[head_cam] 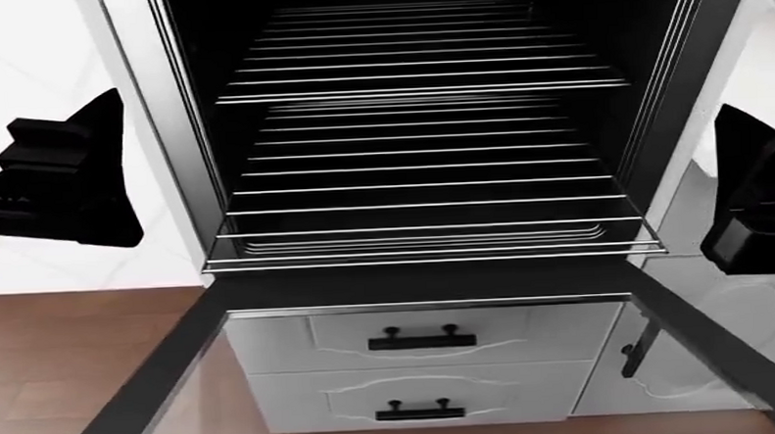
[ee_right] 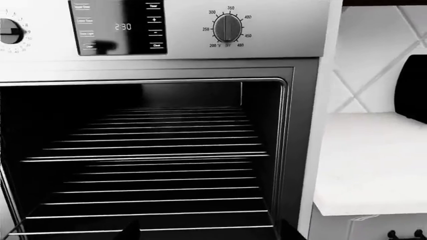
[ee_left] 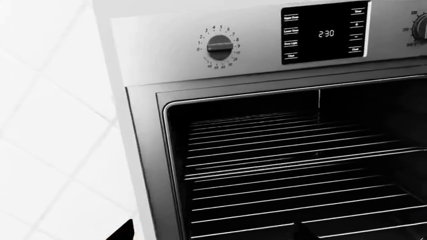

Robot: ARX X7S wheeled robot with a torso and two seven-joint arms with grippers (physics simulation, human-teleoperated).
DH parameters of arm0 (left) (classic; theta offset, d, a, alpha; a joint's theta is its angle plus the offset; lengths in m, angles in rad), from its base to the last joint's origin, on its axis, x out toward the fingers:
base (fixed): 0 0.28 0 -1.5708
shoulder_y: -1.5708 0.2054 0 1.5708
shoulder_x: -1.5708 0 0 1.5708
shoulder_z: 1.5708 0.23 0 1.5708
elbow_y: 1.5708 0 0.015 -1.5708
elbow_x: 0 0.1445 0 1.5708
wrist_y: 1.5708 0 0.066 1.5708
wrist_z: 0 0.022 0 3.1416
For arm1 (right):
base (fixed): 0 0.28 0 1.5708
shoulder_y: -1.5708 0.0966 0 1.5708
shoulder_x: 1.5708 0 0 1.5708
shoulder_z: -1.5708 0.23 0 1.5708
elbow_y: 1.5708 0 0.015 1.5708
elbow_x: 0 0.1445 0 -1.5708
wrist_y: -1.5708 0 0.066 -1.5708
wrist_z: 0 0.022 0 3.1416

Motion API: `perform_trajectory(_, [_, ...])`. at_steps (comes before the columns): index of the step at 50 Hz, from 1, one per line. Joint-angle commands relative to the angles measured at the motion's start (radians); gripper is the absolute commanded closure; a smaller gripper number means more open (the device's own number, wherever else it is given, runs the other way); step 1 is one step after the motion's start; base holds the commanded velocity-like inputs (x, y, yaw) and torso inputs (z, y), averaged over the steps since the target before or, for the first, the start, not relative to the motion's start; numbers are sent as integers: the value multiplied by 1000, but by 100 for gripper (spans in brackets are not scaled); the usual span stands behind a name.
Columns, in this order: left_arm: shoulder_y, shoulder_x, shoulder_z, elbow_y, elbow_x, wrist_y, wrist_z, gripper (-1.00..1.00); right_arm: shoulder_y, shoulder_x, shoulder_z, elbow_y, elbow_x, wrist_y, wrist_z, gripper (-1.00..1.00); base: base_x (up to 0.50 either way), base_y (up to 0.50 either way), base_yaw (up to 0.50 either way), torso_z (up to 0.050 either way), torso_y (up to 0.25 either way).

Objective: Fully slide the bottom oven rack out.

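Note:
The oven [head_cam: 181, 138] stands open, with its glass door [head_cam: 147, 384] folded down towards me. The bottom oven rack [head_cam: 426, 205], made of silvery wires, lies low in the cavity, and its front rail is at the oven's front edge. It also shows in the left wrist view [ee_left: 293, 202] and the right wrist view [ee_right: 153, 202]. A matching upper rack [head_cam: 420, 73] sits above it. My left gripper [head_cam: 65, 182] is open and empty, out to the left of the oven. My right gripper [head_cam: 754, 201] is open and empty, out to the right. Neither touches a rack.
Two white drawers with black handles [head_cam: 422, 338] sit below the oven. A cabinet door with a handle [head_cam: 633, 348] is at the lower right. A white counter [ee_right: 373, 160] adjoins the oven's right side. The control panel [ee_right: 120, 27] with knobs is above the cavity. The floor [head_cam: 54, 369] is wooden.

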Motion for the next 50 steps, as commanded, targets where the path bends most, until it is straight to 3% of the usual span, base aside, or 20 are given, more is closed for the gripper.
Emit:
perform_trajectory(1, [-31,1,27,-4,-4,7,-4,-100,-8,4,3,-2,-1,-3,-8,-100,141,-59,0,0,0])
perform_trajectory(15, [5,-19,21,-5,-2,28,14,-100,97,-31,-109,13,12,13,32,-100,132,0,0,0,1])
perform_trajectory(29, [-33,-18,60,-23,-20,33,6,-100,108,-20,-121,27,16,14,28,-100,121,0,0,0,0])
perform_trajectory(36, [-94,-12,101,-95,-94,39,14,-100,375,-78,-282,134,130,97,106,-100,0,0,0,0,0])
perform_trajectory(41, [-149,-3,134,-160,-227,116,-12,-100,562,-101,-377,205,210,164,163,-100,0,0,0,0,-145])
perform_trajectory(50, [-372,-1,254,-238,-378,101,-110,-100,750,-116,-522,294,276,186,174,-100,0,0,0,0,-150])
